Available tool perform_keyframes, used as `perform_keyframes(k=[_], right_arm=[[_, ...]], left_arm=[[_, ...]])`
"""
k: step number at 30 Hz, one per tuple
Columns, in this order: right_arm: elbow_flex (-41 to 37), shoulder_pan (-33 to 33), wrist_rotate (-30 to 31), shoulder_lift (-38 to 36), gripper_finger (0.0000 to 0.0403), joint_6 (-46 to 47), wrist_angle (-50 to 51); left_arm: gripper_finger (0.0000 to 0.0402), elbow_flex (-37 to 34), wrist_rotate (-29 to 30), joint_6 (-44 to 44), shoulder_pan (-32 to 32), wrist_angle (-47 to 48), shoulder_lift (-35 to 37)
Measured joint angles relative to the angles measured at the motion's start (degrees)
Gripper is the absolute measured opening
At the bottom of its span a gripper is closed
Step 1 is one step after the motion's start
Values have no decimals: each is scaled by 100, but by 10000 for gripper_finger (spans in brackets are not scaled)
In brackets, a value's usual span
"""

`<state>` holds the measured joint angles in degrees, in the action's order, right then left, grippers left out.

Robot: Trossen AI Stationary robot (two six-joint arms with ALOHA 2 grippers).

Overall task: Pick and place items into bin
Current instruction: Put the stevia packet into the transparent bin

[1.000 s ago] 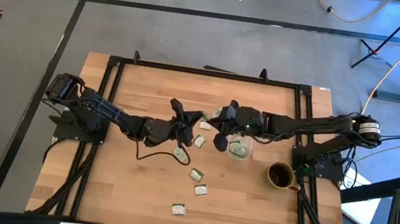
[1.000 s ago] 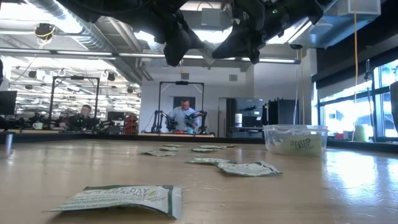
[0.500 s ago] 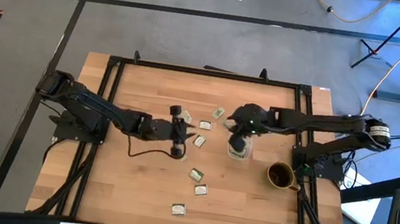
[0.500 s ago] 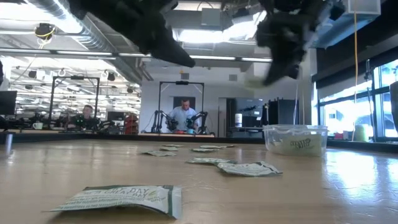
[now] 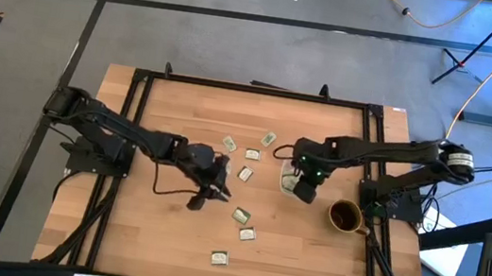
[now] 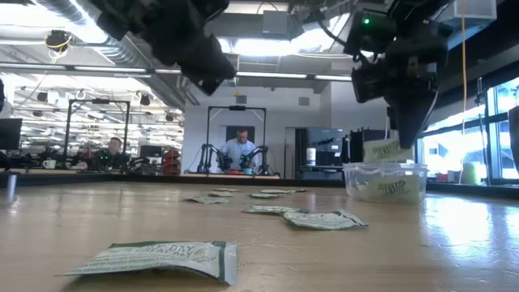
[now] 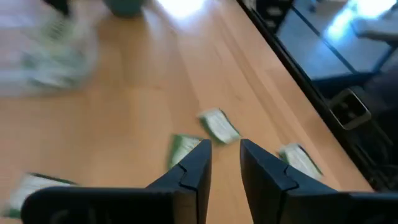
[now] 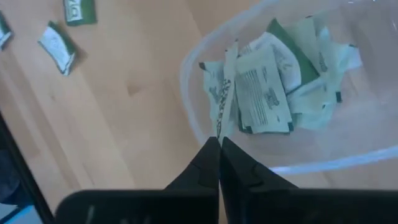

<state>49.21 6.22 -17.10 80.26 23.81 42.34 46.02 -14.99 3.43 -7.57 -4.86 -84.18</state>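
a packet [image 8: 222,99] is pinched by the right gripper [image 8: 219,144] above the bin [image 8: 194,118]; released early, it could be dropped outside. the left gripper [image 7: 225,152] is held slightly spread.

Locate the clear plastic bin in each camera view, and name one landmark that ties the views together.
High view: bin, right of centre, partly under the right end effector.
Low view: bin at right, on the table.
Left wrist view: only a blur far off; cannot confirm the bin.
Right wrist view: bin fills the upper right, packets inside.
Shared landmark: the right end effector's packet over the bin.
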Motion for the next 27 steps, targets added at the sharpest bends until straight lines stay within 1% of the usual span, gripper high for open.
perform_keyframes(k=[6,9,11,14,18,22,27], right_arm=[[0,0,279,236,12,9,-165],[0,-2,535,261,13,53,-187],[0,0,772,261,13,226,-169],[0,0,1027,261,14,309,-74],[0,0,1137,261,15,313,-3],[0,0,1150,261,19,274,-7],[0,0,1154,261,36,246,-55]], left_arm=[[101,0,-66,361,-289,-1,-448],[111,0,-59,482,-409,-53,-548],[113,0,-65,470,-544,-122,-599],[113,-2,-51,220,-834,-209,-610],[113,17,97,194,-1227,-474,-609],[113,321,437,410,-1415,-99,-738],[113,711,438,436,-1531,212,-1155]])
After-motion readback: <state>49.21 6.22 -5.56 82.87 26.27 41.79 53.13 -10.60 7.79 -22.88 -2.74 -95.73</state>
